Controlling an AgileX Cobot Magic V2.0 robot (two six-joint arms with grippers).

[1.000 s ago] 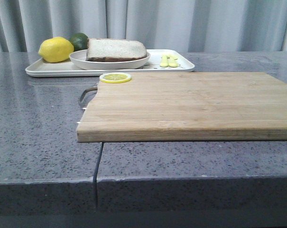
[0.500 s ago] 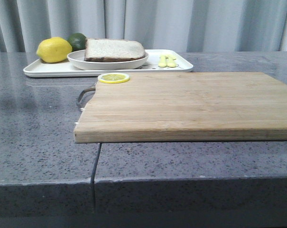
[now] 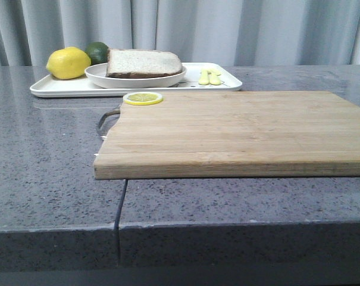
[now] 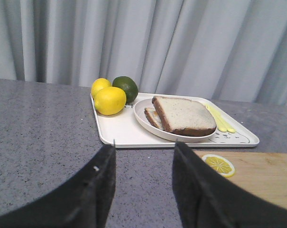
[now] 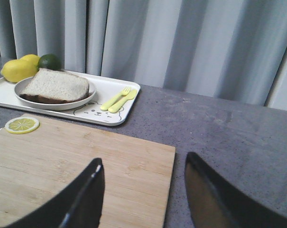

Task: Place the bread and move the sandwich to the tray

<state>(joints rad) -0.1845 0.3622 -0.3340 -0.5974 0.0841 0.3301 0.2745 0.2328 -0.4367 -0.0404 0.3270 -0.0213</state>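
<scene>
The white tray (image 3: 55,88) lies at the back left of the grey counter. On it stands a round white plate (image 3: 135,79) carrying the sandwich, whose top is a thick slice of bread (image 3: 143,61) with a dark brown crust. In the left wrist view a second slice (image 4: 152,117) peeks out under that bread (image 4: 183,114). My left gripper (image 4: 144,147) is open over bare counter, well short of the tray's (image 4: 119,130) near rim. My right gripper (image 5: 144,159) is open in front of the wooden board (image 5: 77,161). Neither gripper shows in the front view.
A large wooden board (image 3: 239,128) fills the middle and right of the counter, with a lemon slice (image 3: 143,98) on its far left corner. The tray also holds two lemons (image 3: 68,62), a lime (image 3: 98,52) and yellow cutlery (image 3: 210,76). Grey curtains hang behind.
The whole front picture has slid a few pixels to the left. Nothing on the counter has moved relative to anything else.
</scene>
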